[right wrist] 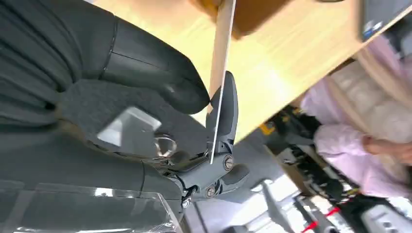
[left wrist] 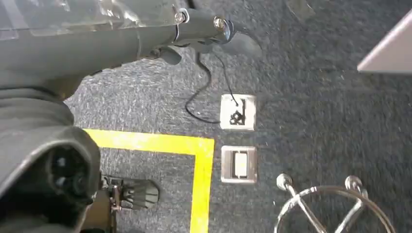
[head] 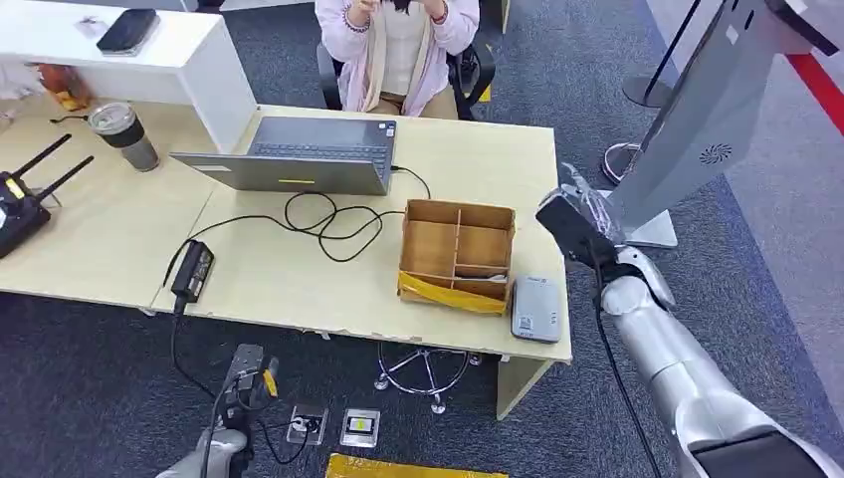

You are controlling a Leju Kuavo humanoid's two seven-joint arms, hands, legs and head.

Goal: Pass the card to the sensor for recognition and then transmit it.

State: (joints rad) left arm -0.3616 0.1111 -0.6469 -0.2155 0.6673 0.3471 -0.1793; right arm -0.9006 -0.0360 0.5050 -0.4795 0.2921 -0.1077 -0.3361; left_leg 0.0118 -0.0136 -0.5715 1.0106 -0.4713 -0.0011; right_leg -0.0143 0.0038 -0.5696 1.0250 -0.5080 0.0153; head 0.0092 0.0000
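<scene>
**Card pinched in my right hand, beside the desk's right end**

From the head camera I see my right hand [head: 575, 227] raised just off the right end of the desk [head: 299, 269], level with the wooden divided box [head: 458, 254]. The wrist camera on that side gives me the grip plainly: the card [right wrist: 221, 73] stands edge-on between the thick thumb [right wrist: 155, 73] and a darker finger [right wrist: 227, 111], pinched near its lower end, with the rest of it sticking out past the fingertips toward the desk. So that hand is closed on the card.

The sensor [head: 536, 309], a flat grey unit, lies on the desk near its front right corner, just beside the box and a little nearer to me than the hand. The hand and card are apart from it, off the desk's edge.

My left arm hangs low. Its hand [left wrist: 43, 165] fills the near side of the left wrist picture over dark carpet, a yellow floor line [left wrist: 194, 145] and two floor sockets [left wrist: 238, 138]; I cannot tell from this how its fingers lie.

Farther along the desk sit a laptop [head: 309, 154] with its cable looping to a black power brick [head: 192, 269], and a steel tumbler [head: 124, 134]. A person in a pink jacket [head: 393, 50] sits on the far side.
</scene>
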